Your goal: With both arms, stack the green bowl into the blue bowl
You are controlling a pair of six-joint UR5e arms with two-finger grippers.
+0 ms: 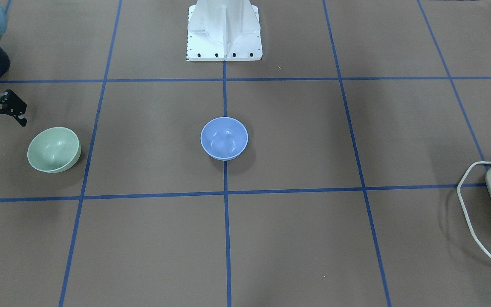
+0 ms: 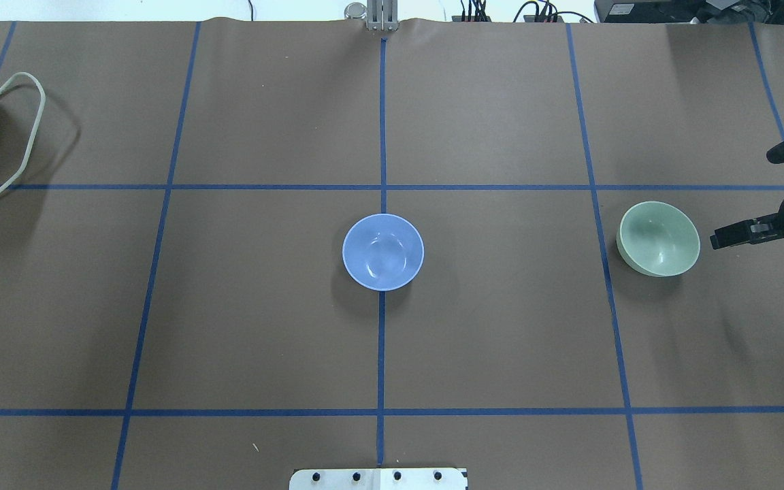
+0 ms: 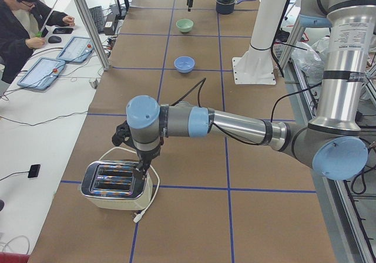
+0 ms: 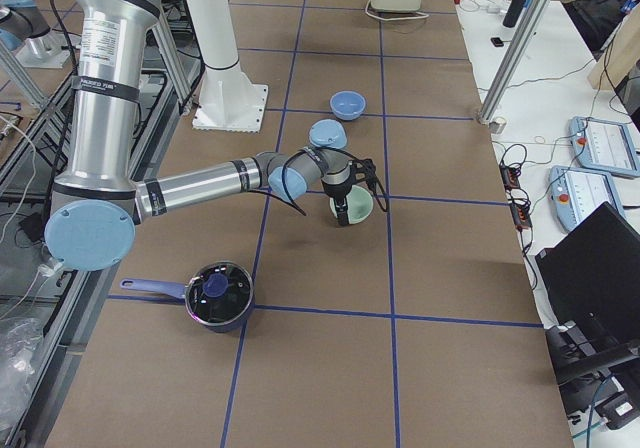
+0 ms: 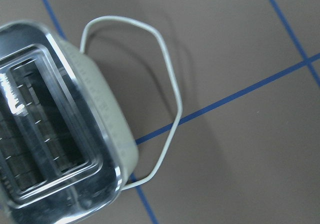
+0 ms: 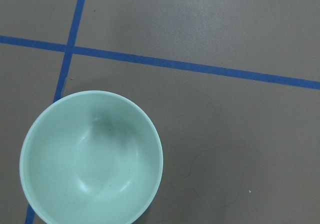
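- Shows right gripper [image 2: 740, 197] spread open, empty, beside green bowl [image 2: 659, 238].
- Shows left gripper [image 3: 141, 169] open.
- Needs bowl's near rim straddled squarely before pinching shut.

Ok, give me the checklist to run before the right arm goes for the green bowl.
1. Green bowl upright, empty, nothing gripping it: ok.
2. Right tool open: ok.
3. Right tool lined up on the green bowl's rim: not ok. It sits off to one side, apart from the bowl.
4. Blue bowl upright and empty, ready to receive: ok.
5. Left tool out of the way: ok. It is over the toaster, far from both bowls.
6. Left tool open or shut: open.
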